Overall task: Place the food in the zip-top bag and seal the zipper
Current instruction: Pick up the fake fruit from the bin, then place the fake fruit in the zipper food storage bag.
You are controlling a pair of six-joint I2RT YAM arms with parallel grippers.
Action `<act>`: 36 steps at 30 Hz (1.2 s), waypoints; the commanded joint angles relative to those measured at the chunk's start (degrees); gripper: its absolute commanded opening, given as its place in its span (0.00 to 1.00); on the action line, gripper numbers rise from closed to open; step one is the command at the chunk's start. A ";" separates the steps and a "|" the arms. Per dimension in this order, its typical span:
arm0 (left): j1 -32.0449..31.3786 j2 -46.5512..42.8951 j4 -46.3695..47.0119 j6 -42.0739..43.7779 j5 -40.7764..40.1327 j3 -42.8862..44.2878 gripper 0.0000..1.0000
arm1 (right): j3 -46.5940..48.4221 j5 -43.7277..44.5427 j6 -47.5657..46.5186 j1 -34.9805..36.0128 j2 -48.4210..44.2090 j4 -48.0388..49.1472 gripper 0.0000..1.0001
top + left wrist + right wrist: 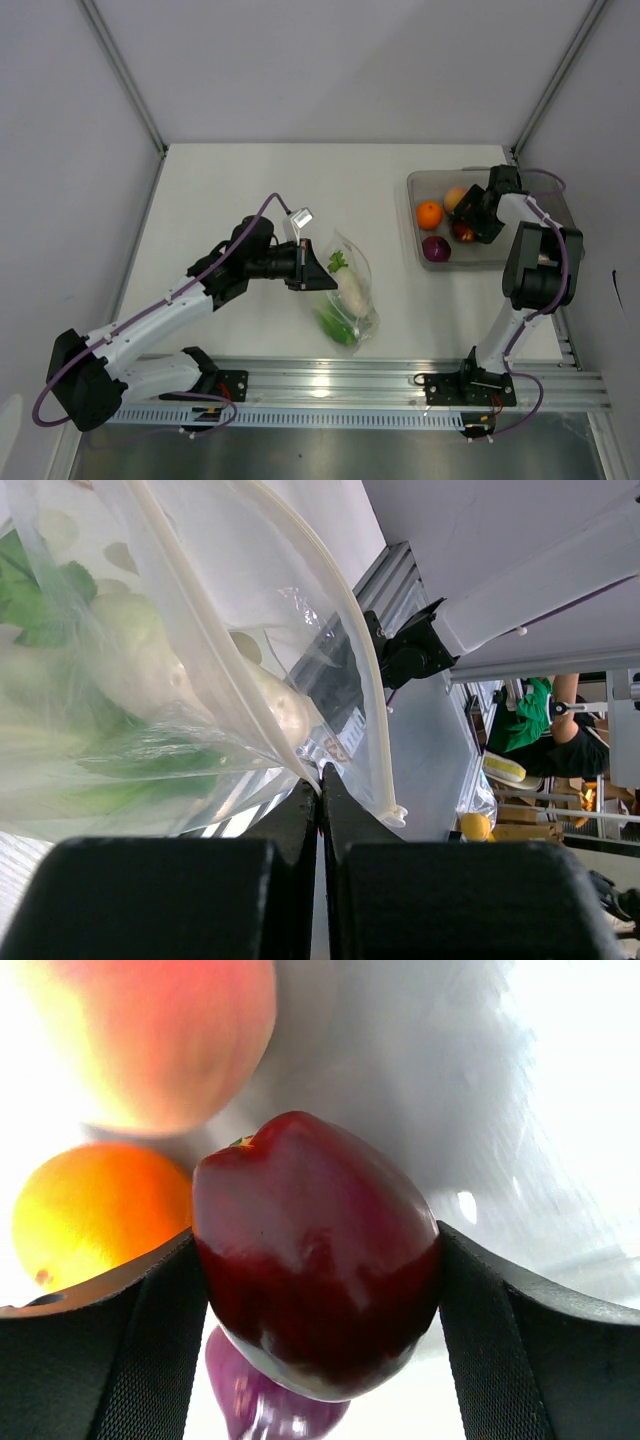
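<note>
The clear zip-top bag (345, 292) lies mid-table with the white radish (352, 288) and green cabbage (335, 326) inside. My left gripper (312, 268) is shut on the bag's edge, pinching the plastic by the zipper strip (330, 610); the radish (150, 660) and the green leaves (130, 780) show through the bag. My right gripper (468, 228) is over the tray, shut on a dark red fruit (315, 1250) held between both pads. The orange (429, 214), the peach-coloured fruit (456, 197) and a purple fruit (436, 249) lie in the tray.
The rigid clear tray (420, 180) stands at the back right, near the right wall post. An aluminium rail (330, 380) runs along the near table edge. Frame posts rise at the back left and back right.
</note>
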 commanded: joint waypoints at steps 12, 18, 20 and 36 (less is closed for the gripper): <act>0.08 -0.41 0.26 0.12 0.76 1.97 0.01 | 6.51 -1.67 -5.43 19.58 -29.99 -11.10 0.63; 0.08 -1.11 -0.70 0.03 0.41 2.23 0.00 | 6.87 -7.66 -3.50 36.34 -36.42 -9.60 0.64; 0.08 -1.29 -1.06 0.03 0.06 2.50 0.00 | 7.74 -4.07 -2.45 43.37 -36.95 -10.74 0.64; 0.08 -2.17 -2.73 -0.15 -0.65 3.29 0.01 | 3.79 10.01 4.77 61.70 -34.48 -14.97 0.72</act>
